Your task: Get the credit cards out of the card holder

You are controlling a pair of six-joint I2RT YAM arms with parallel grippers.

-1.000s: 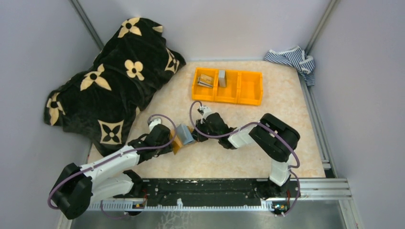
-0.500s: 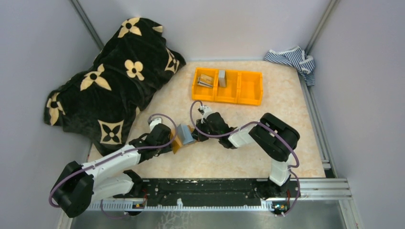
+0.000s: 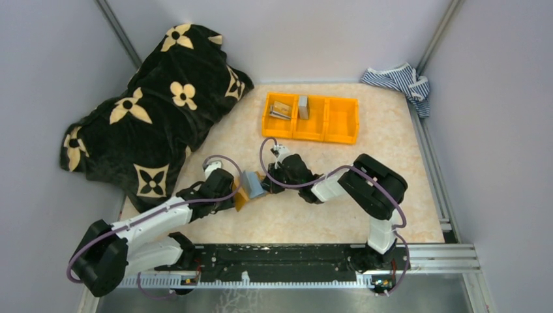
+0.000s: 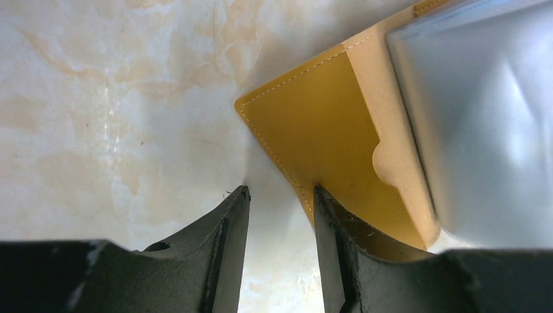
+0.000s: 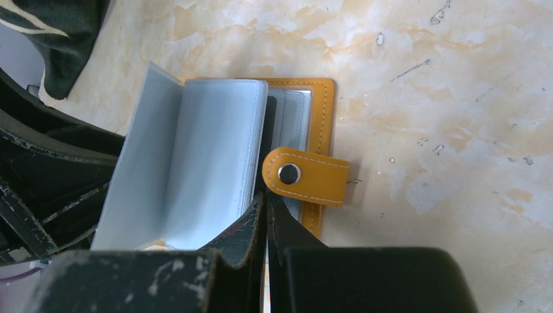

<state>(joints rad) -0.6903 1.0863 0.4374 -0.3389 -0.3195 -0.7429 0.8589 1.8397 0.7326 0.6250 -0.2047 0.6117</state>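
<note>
The card holder (image 3: 251, 186) lies open on the table between my two grippers, its orange cover (image 4: 326, 130) down and its grey-blue pages (image 5: 195, 156) standing up. Its snap tab (image 5: 306, 176) lies flat to the right. My left gripper (image 3: 235, 194) is open at the cover's near corner. In the left wrist view (image 4: 279, 195) its right finger (image 4: 329, 235) rests against the cover's edge, with only table in the gap. My right gripper (image 3: 266, 180) is shut at the fold of the pages (image 5: 266, 199), below the tab. Only a thin sliver of table shows between its fingers; I cannot tell whether they hold a card.
An orange three-compartment bin (image 3: 312, 137) stands behind, with grey cards (image 3: 303, 106) in its left and middle compartments. A black patterned blanket (image 3: 156, 111) is heaped at the left. A striped cloth (image 3: 398, 81) lies in the back right corner.
</note>
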